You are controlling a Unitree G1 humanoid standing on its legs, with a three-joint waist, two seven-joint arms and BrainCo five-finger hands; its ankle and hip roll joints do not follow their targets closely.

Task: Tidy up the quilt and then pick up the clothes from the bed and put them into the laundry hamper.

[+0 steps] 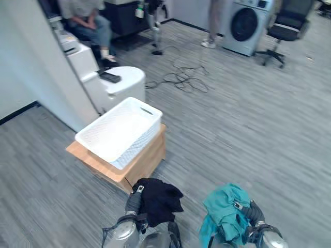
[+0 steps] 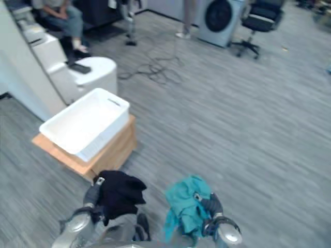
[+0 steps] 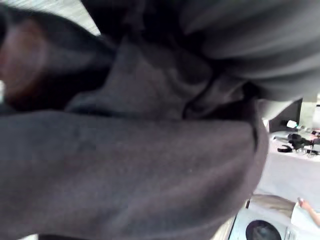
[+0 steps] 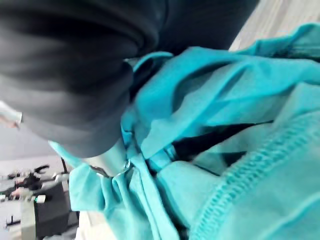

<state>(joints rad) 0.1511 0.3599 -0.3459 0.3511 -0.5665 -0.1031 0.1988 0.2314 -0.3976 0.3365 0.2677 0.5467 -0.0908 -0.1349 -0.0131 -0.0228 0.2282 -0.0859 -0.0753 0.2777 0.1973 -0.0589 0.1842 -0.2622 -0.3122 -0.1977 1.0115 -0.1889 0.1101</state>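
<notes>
The left hand [image 1: 133, 202] held a black garment [image 1: 159, 199], the right hand [image 1: 251, 213] a teal garment [image 1: 226, 209]; white laundry hamper [image 1: 120, 131] stood ahead.

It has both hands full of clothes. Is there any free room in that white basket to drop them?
Yes. The white basket on the wooden stand looks bare inside, wall to wall. The left hand holds a black garment, the right hand a teal garment, both short of it. Open floor lies right of the stand.

Black garment [image 1: 158, 199], teal garment [image 1: 225, 212], white hamper [image 1: 120, 132], grey floor [image 1: 248, 129].
</notes>
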